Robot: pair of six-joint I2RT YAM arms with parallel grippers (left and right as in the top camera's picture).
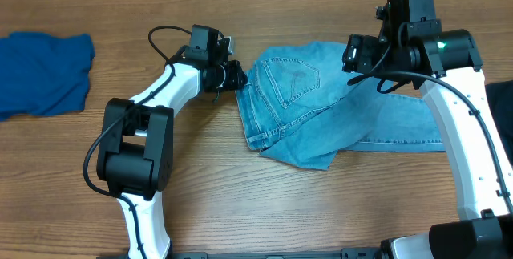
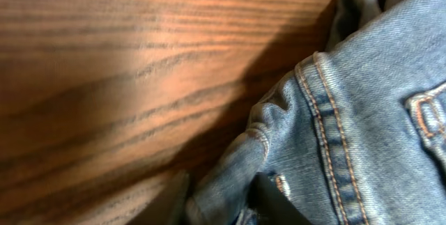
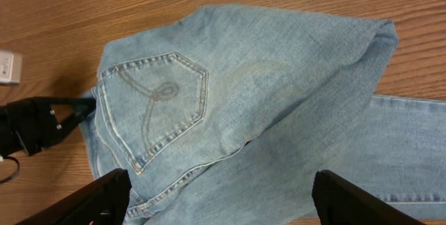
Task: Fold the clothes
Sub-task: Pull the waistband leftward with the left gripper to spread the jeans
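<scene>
Item one, as I read it from the remote station: pale-blue denim jeans point(image 1: 321, 103), lying near the centre of the brown wood-grain surface point(image 1: 264, 203), seat side up with a stitched back pocket point(image 1: 292, 78) showing. The orange-stitched waistband point(image 2: 327, 113) forms the garment's 9 o'clock edge. The legs run off toward 3 o'clock, one layer of denim lapped across the other, with a loose corner pointing toward 6 o'clock. Item two: left hand point(image 1: 238, 75), at the 9 o'clock edge of the jeans near their upper corner. In its wrist view the two dark fingers point(image 2: 268, 197) are clamped on a bunched fold of denim at the waistband corner, the cloth puckered between them. Item three: right hand point(image 1: 351, 54), above the 1 o'clock part of the jeans. In its own view the black fingers point(image 3: 104, 196) stand wide apart at either side with nothing between them, clear of the denim below. Item four: soft royal-blue garment point(image 1: 40, 74), crumpled at the surface's 9 o'clock edge, well apart from the jeans. Item five: dark navy garment point(image 1: 501, 103), only a sliver showing at the 3 o'clock edge, behind the white right arm; I cannot tell its shape.
</scene>
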